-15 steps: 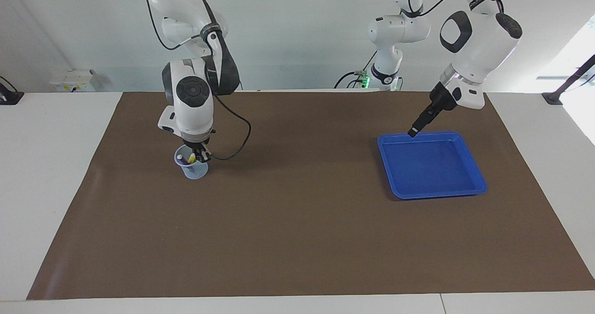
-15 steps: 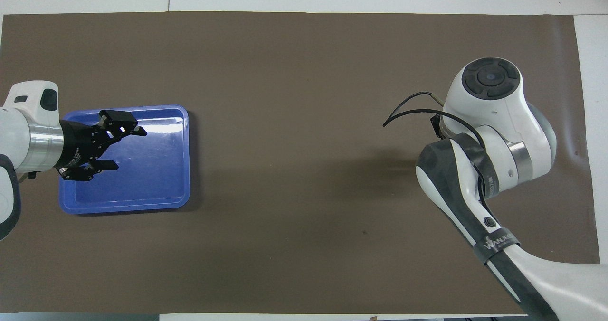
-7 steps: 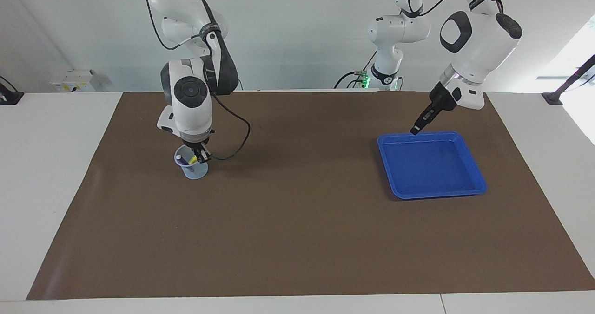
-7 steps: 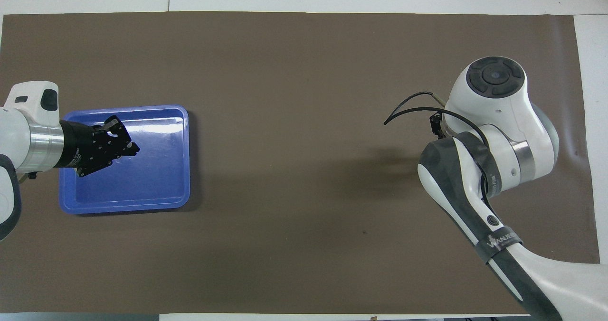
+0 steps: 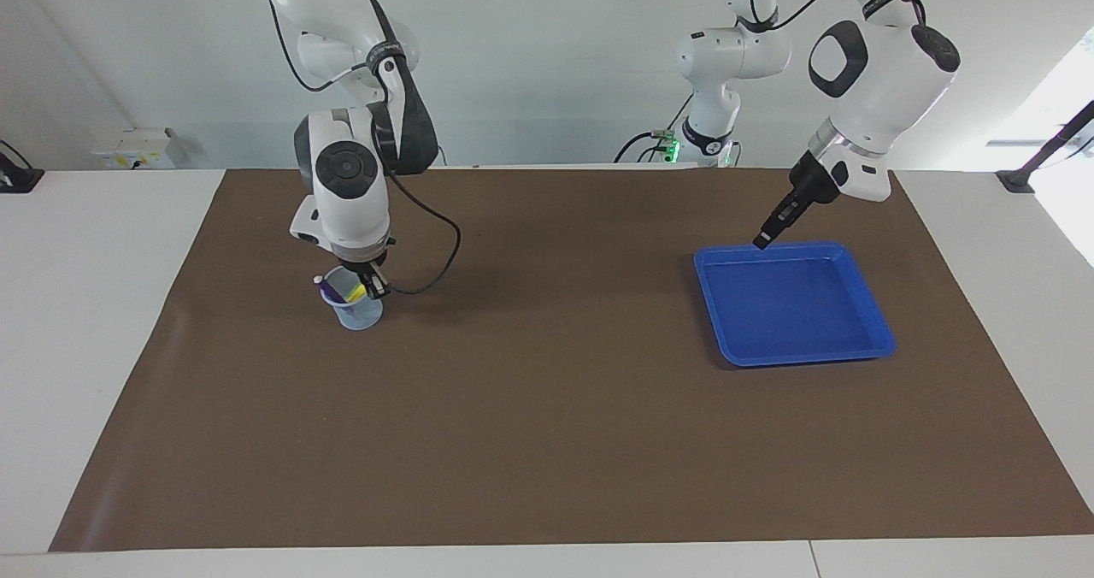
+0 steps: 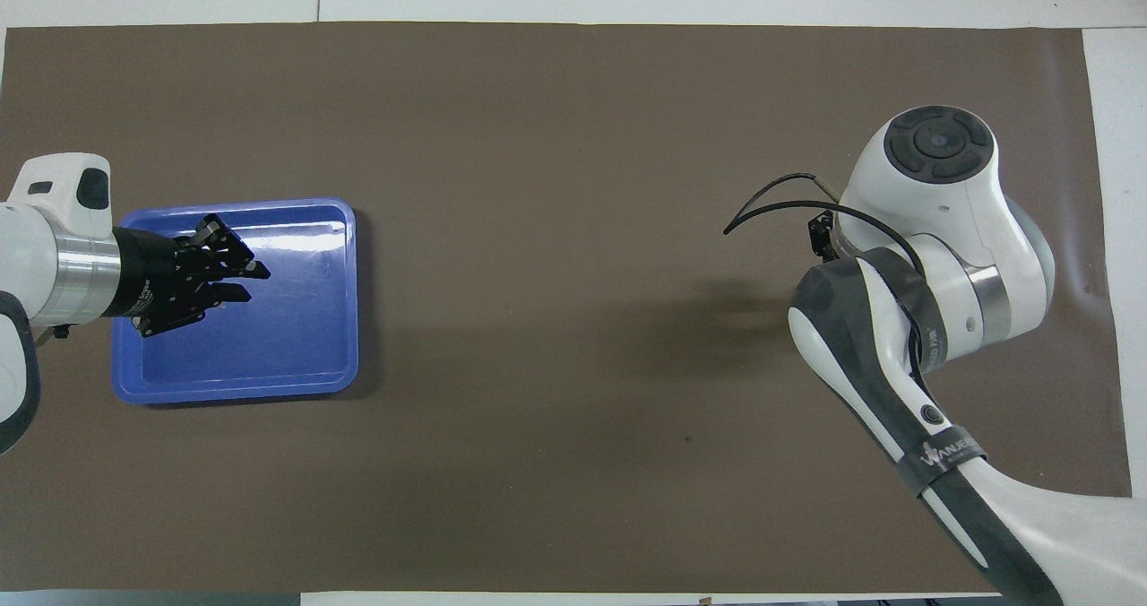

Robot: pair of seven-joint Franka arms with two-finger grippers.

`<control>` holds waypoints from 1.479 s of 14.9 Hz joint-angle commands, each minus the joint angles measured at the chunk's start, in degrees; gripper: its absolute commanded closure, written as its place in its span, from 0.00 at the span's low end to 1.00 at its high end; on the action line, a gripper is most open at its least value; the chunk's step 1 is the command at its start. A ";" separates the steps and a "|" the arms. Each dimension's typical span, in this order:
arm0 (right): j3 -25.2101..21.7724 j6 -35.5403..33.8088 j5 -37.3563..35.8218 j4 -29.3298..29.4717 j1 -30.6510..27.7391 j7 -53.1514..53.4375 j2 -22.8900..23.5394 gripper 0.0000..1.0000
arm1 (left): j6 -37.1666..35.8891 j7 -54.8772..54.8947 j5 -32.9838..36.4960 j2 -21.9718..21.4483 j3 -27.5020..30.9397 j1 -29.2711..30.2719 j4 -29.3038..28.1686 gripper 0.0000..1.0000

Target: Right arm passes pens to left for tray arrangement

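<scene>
My right gripper (image 5: 369, 286) is at the mouth of a small translucent cup (image 5: 352, 311) toward the right arm's end of the table. It is part open at the pens there. The pens (image 5: 340, 287) show yellow and purple in the cup, and a pale end pokes over its rim. In the overhead view the right arm's wrist (image 6: 936, 194) hides the cup, the pens and that gripper. My left gripper (image 5: 760, 240) hangs nearly shut and empty over the blue tray (image 5: 795, 351), above the rim nearest the robots. It also shows in the overhead view (image 6: 248, 281) over the tray (image 6: 305, 355).
A brown mat (image 5: 547, 441) covers most of the white table. A black cable (image 5: 444, 244) loops from the right arm's wrist over the mat beside the cup. A third white robot base (image 5: 709, 125) stands at the wall end.
The pens in the cup now lie more tilted, one pale end over the rim. The left gripper has closed most of the way over the tray.
</scene>
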 commanded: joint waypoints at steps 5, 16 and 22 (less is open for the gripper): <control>0.88 -1.19 1.14 -0.82 -0.67 -6.75 -1.66 0.63 | 1.12 0.40 -1.08 -1.01 0.10 0.11 -1.45 0.00; 1.41 -3.75 1.14 -3.18 -0.05 -22.66 -3.33 0.53 | 1.30 -3.55 -1.08 -1.01 0.10 -0.06 -1.72 0.00; 1.50 -3.66 -0.26 -4.77 -0.05 -31.91 -4.04 0.54 | 1.47 -3.82 -1.08 -1.01 0.10 -0.33 -1.98 0.07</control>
